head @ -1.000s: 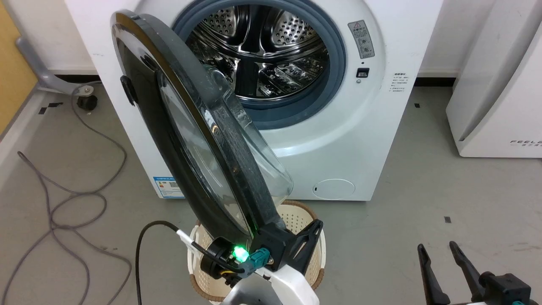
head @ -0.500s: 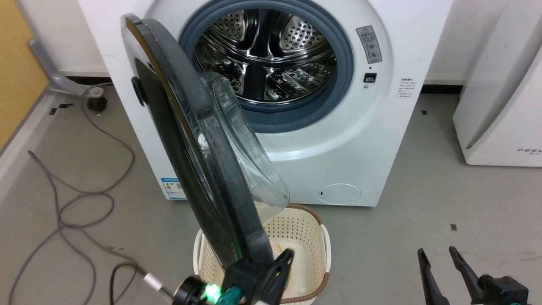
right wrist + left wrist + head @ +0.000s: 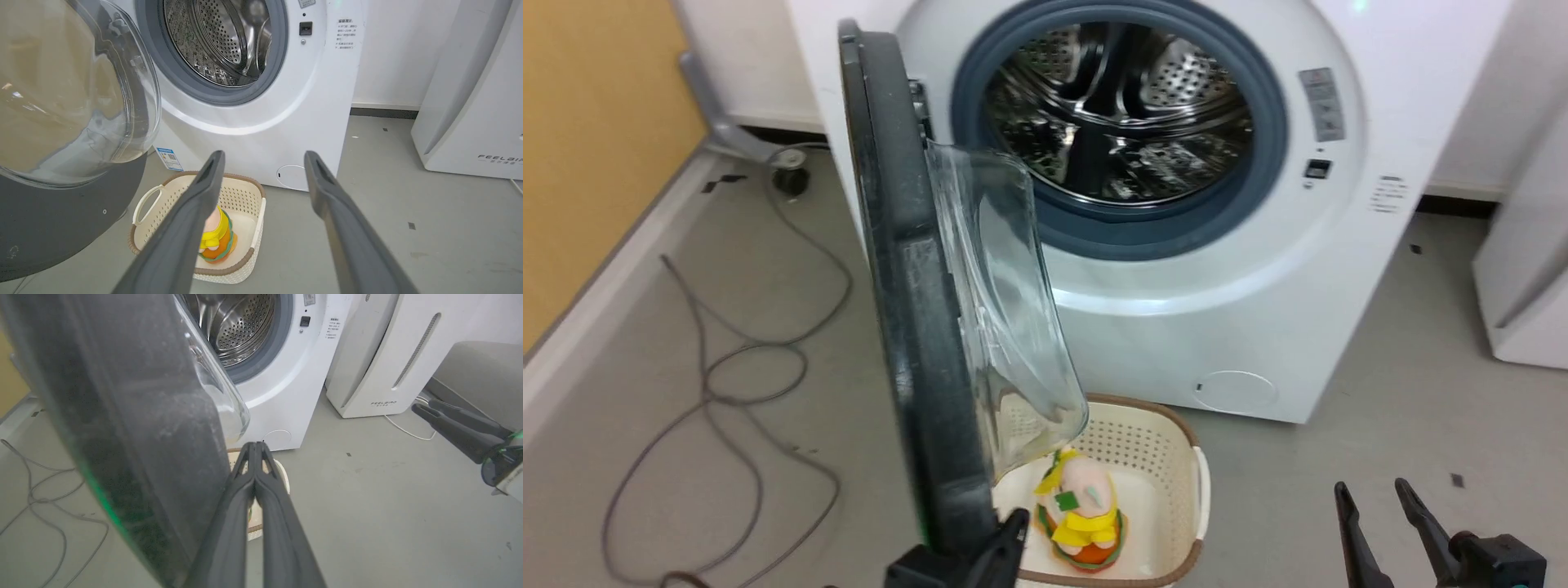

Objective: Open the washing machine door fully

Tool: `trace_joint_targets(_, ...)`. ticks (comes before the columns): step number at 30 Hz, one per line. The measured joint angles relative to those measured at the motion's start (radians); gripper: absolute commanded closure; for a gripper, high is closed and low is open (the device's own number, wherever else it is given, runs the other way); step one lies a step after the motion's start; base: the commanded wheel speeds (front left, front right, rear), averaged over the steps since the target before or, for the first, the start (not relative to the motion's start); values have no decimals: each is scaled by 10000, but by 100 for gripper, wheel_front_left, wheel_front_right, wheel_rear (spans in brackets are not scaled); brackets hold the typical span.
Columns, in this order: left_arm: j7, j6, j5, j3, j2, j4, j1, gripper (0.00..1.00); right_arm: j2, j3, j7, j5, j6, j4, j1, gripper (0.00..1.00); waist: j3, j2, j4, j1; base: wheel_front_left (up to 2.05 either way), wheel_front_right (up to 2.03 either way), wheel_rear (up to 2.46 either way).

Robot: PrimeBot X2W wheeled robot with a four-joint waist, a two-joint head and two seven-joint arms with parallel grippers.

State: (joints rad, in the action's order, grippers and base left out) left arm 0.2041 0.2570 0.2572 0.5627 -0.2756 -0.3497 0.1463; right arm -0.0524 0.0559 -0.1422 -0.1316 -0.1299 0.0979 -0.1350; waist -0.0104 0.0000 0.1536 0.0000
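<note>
Washing machine door (image 3: 122, 416) ajar, just left of left gripper (image 3: 255, 445); fingers pressed together, nothing between, contact unclear. Right gripper (image 3: 265, 157) spread wide, empty, well apart from door. Washing machine (image 3: 1176, 327) beyond both.

There is one washing machine (image 3: 1258, 310). It has one round door (image 3: 907, 327) and one steel drum (image 3: 1119, 114). On its front there is one blue sticker (image 3: 168, 158) and one round cap (image 3: 1235, 390). There is one basket (image 3: 1201, 482) with one toy (image 3: 1082, 510) in it. There is one other white appliance (image 3: 470, 122). There are two grippers, the left gripper (image 3: 255, 446) and the right gripper (image 3: 263, 157), each with two fingers (image 3: 192, 220).
</note>
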Motion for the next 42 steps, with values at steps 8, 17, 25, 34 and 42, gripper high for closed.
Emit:
trace_joint_targets(8, -723, 757, -10, -761, -153, -332, 650, 100, 2, 142, 44, -12, 0, 27, -7, 0, 43, 0, 999, 0, 0, 0, 0)
trace_joint_targets(17, -1998, 1064, 558, -2757, -750, 217, 686, 100, 2, 69, 69, -90, 0, 82, 10, 0, 221, 0, 1651, 0, 0, 0, 0)
trace_joint_targets(25, -2943, 698, 1626, -4466, -1292, 1749, 95, 100, 2, -90, -249, -372, 0, 372, 159, 0, 374, 0, 1627, 0, 0, 0, 0)
trace_joint_targets(34, -3963, -69, 2226, -5356, -1831, 4295, -1158, 100, 4, -198, -420, -474, 0, 625, 259, 0, 415, 0, 1341, 0, 0, 0, 0)
trace_joint_targets(42, -4445, -21, 2178, -5476, -1569, 4957, -1335, 100, 4, -201, -445, -476, 0, 805, 282, 0, 347, 0, 1067, 0, 0, 0, 0)
